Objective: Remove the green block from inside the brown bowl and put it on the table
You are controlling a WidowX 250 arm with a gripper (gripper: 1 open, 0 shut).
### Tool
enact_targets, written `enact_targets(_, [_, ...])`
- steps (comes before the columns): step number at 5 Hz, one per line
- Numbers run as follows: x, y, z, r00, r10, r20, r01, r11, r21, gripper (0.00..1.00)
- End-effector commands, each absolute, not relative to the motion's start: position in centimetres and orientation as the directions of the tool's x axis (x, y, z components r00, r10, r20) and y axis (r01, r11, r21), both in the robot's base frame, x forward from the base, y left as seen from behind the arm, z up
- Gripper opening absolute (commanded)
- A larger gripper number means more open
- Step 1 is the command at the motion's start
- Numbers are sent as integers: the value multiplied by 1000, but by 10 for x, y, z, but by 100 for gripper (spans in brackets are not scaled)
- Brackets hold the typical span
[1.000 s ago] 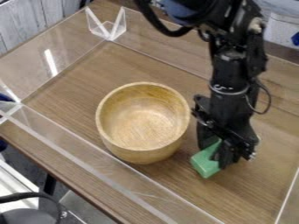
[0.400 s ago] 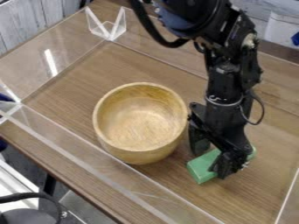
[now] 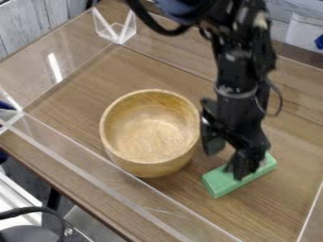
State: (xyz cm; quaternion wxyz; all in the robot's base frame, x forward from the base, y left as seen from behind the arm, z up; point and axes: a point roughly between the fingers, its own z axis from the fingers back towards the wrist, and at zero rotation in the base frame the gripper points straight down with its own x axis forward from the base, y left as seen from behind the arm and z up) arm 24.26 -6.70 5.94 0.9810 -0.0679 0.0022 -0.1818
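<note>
Since the earlier frame the gripper (image 3: pixel 236 157) has spread its jaws wide and let go of the green block (image 3: pixel 241 174), more of which now shows. The block lies flat on the table (image 3: pixel 89 80) just right of the brown bowl (image 3: pixel 151 130), outside it, with the open jaws directly above it.

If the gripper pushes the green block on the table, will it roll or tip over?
Probably neither. The green block lies flat on the table and has flat faces, so it would likely slide. It looks rigid, not floppy. Beside the bowl, a push that way may jam it against the wall.
</note>
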Motion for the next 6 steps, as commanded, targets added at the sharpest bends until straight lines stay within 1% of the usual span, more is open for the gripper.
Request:
enact_targets(1, [259, -54, 101, 933, -332, 140, 350, 928, -132, 100])
enact_targets(2, [267, -27, 128, 940, -296, 172, 317, 942, -109, 100])
enact_targets(3, [262, -48, 120, 919, -357, 167, 377, 919, -115, 100])
enact_targets(4, [263, -76, 110, 912, -380, 152, 400, 908, -128, 100])
enact_targets(5, [264, -102, 95, 909, -396, 128, 412, 901, -139, 100])
enact_targets(6, [269, -115, 82, 893, -439, 98, 449, 884, -133, 100])
